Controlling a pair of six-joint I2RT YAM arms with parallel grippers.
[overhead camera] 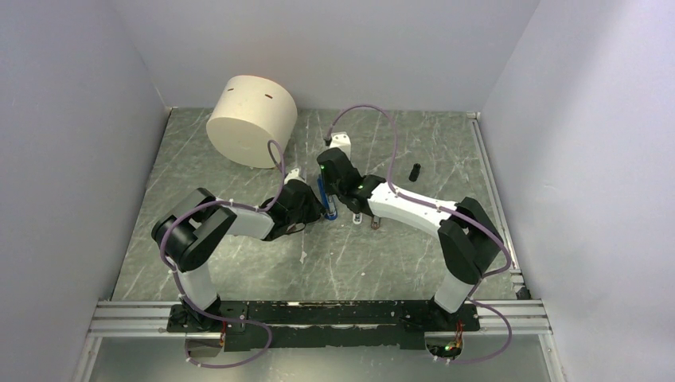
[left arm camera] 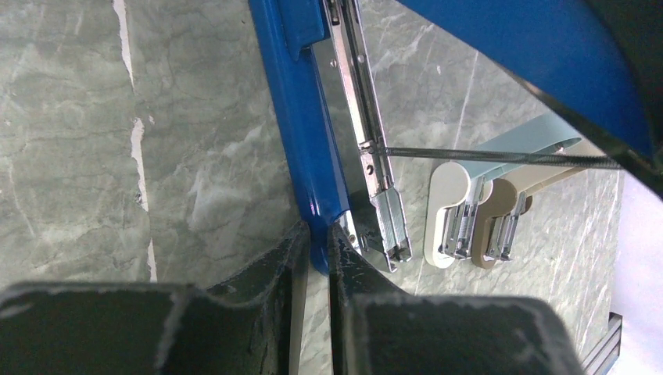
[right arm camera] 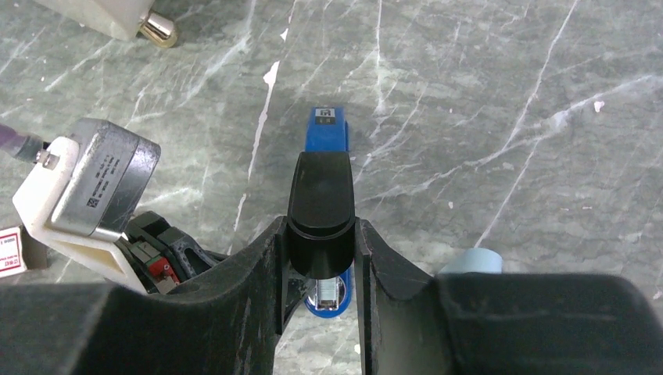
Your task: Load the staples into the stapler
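The blue stapler (overhead camera: pixel 326 203) lies open in the middle of the table between both arms. My left gripper (left arm camera: pixel 318 234) is shut on the rim of its blue base (left arm camera: pixel 301 133), next to the bare metal magazine (left arm camera: pixel 367 156). My right gripper (right arm camera: pixel 320 226) is shut on the black end of the stapler's top cover, lifted above the blue base (right arm camera: pixel 328 133). The blue top cover (left arm camera: pixel 547 55) hangs over the magazine. The red-and-white box of the staples (right arm camera: pixel 9 254) shows at the left edge of the right wrist view. I cannot make out the staple block itself.
A small beige piece (left arm camera: pixel 449 211) and a pale-blue piece (left arm camera: pixel 539 137) lie just right of the stapler. A large beige cylinder (overhead camera: pixel 251 119) stands at the back left. A small black cylinder (overhead camera: pixel 415 172) sits at the right. Walls enclose three sides.
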